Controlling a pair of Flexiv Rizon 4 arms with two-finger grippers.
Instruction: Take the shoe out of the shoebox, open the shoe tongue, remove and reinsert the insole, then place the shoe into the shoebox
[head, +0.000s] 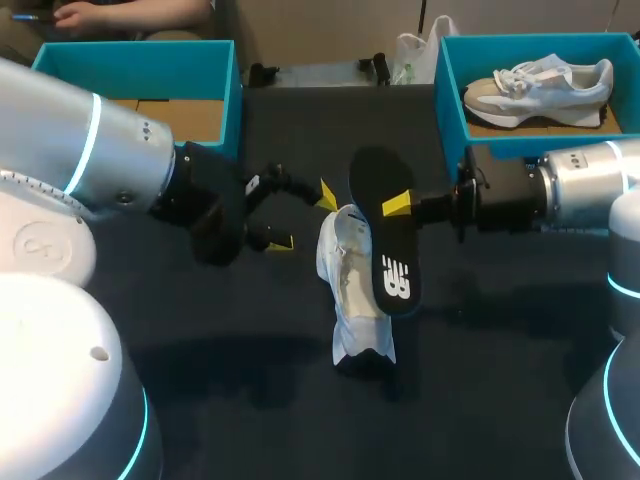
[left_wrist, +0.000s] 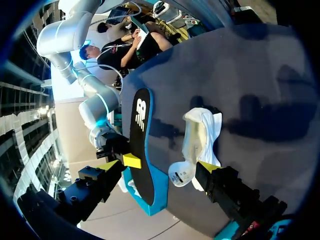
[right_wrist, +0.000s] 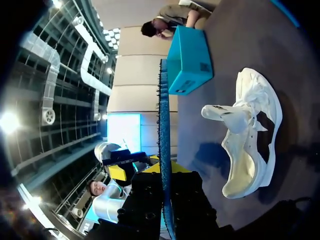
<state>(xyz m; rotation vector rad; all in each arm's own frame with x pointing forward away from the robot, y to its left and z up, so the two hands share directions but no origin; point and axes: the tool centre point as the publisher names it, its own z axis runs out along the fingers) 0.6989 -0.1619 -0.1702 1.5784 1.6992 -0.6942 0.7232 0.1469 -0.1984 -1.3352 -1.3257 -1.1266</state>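
Lying on the dark table between the two arms, the white shoe sat outside both shoeboxes. The right wrist view showed its tongue folded out from the opening and its pale inside bare. The black insole, with a white mark near its lower end, hung just beside the shoe. It was out of the shoe and, in both wrist views, apart from it. From the head view its lower end overlapped the shoe's side.

The right gripper had the insole clamped between its fingers near the upper end. One yellow tip pressed flat on the near face, and the right wrist view showed the insole edge-on between the two fingers. The left gripper hovered at the shoe's other side with its fingers spread wide and nothing between them. One yellow tip was near the shoe's upper end, the other lower and farther off.

At the table's far left stood a teal shoebox with a bare cardboard floor. At the far right a matching teal shoebox held a second pale sneaker, lying on its side.
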